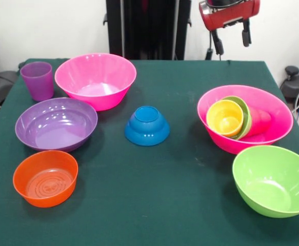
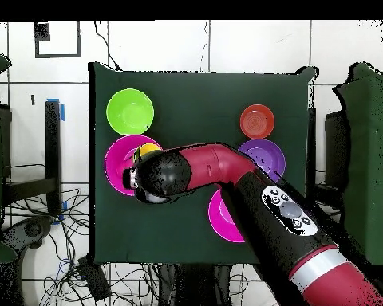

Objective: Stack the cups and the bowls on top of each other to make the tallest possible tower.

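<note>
Front view: gripper (image 1: 232, 41) high above the worktop (image 1: 190, 169), fingers (image 1: 218, 43) spread, grasping nothing, yellow cup (image 1: 225, 117), small green bowl (image 1: 244, 110) and red cup (image 1: 261, 122) lying tipped inside right pink bowl (image 1: 272, 102), blue bowl (image 1: 147, 126) upturned mid-table, overhead view: arm (image 2: 227, 171) over that pink bowl (image 2: 115, 159), lime bowl (image 2: 130, 111) just beside.

gripper (image 1: 232, 38) raised, fingers apart

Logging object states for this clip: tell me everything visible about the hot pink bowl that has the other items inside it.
The hot pink bowl is large, round, glossy plastic, sitting upright on the green table. Inside it, tipped on their sides, lie a yellow cup nested in a small green bowl, and a red cup. A lime green bowl sits just beside it. From overhead the arm covers part of it.
</note>
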`<state>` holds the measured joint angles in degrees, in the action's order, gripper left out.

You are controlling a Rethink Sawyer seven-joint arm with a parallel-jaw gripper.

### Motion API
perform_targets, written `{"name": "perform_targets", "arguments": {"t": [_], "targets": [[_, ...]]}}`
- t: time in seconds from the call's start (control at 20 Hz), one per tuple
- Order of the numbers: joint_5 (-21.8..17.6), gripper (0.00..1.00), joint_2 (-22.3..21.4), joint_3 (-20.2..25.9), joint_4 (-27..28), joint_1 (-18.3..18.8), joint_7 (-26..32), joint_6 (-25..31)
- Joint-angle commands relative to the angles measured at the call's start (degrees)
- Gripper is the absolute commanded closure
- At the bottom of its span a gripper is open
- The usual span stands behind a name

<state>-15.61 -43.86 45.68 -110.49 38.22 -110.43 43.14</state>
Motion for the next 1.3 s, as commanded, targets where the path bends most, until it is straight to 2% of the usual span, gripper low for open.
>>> {"name": "perform_targets", "arguments": {"t": [0.05, 0.2, 0.35, 0.45, 1.05, 1.3], "targets": [[0.4, 0.00, 1.7, -1.4, 0.4, -1.3, 0.9, 3.6], [-1.1, 0.00, 3.1, -2.1, 1.1, -1.3, 1.5, 1.9], [-6.5, 0.00, 8.9, -4.3, 3.4, -1.5, 2.8, -6.0], [-8.0, 0.00, 11.1, -4.6, 4.2, -1.3, 3.3, -8.7], [-9.5, 0.00, 14.2, -3.0, 5.4, -0.1, 3.5, -10.5], [-11.1, 0.00, 15.1, -3.8, 6.3, -0.6, 2.9, -11.6]]}}
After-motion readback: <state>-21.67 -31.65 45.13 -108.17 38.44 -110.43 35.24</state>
